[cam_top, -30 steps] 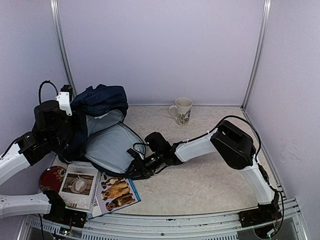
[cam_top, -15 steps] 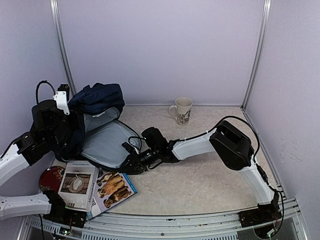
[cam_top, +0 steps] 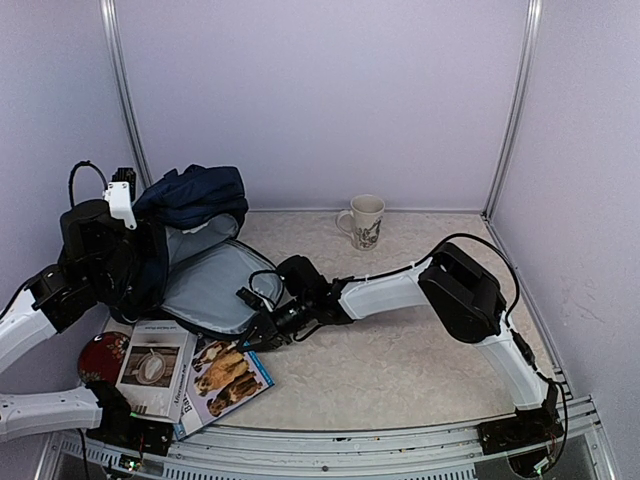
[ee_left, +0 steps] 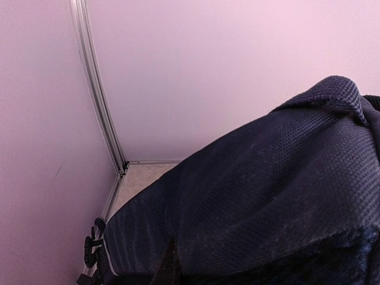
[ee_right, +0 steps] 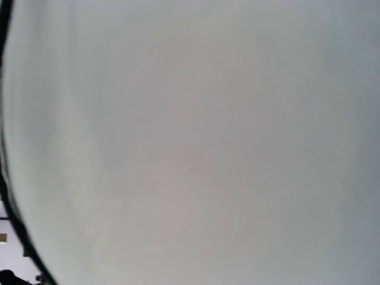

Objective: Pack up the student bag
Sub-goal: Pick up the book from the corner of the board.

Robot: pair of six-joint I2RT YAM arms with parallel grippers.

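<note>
Navy fabric student bag (cam_top: pixel 195 198) at far-left of bench (cam_top: pixel 420 360), by left wall. Main compartment unzipped, gaping toward near-right, light grey lining (cam_top: pixel 212 285) exposed. Navy top bunched up above opening. Coarse weave visible up close (ee_left: pixel 267 190).

"Can any writing be read there?"

"Barely. The booklet (cam_top: pixel 152 370) at the worktop's (cam_top: pixel 420 370) near left corner carries print along 1 edge, too small to read."

"And the magazine (cam_top: pixel 228 377) beside it, or the mug (cam_top: pixel 363 221) by the far edge?"

"Only pictures, a pattern and a magazine title starting 'Ba'. Not 1 legible word, brand or number."
</note>
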